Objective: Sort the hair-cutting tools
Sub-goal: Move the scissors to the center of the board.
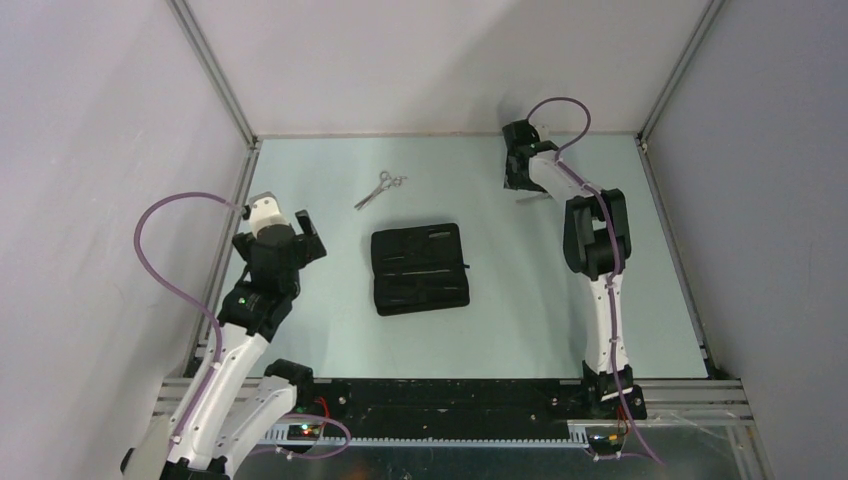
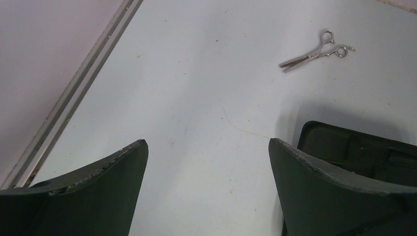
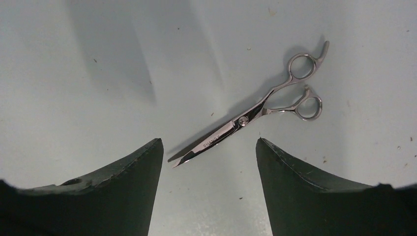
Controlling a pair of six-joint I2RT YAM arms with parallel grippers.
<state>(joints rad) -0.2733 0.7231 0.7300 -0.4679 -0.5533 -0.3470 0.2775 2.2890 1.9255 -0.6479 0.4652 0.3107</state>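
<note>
One pair of silver scissors [image 1: 380, 188] lies on the table at the back, left of centre. In the left wrist view these scissors [image 2: 314, 53] show a toothed blade and lie far ahead of my left gripper [image 2: 207, 147], which is open and empty. The left gripper [image 1: 282, 233] hovers left of the black case [image 1: 420, 267]. A second pair of scissors [image 3: 255, 112] lies flat on the table. Its blade tip reaches between the fingertips of my open right gripper [image 3: 209, 145], touching neither. This gripper [image 1: 516, 168] is at the back right.
The black zip case [image 2: 359, 147] lies open in the middle of the table, with slim items inside that are too small to identify. Metal frame rails [image 1: 235, 200] and grey walls border the table on the left, back and right.
</note>
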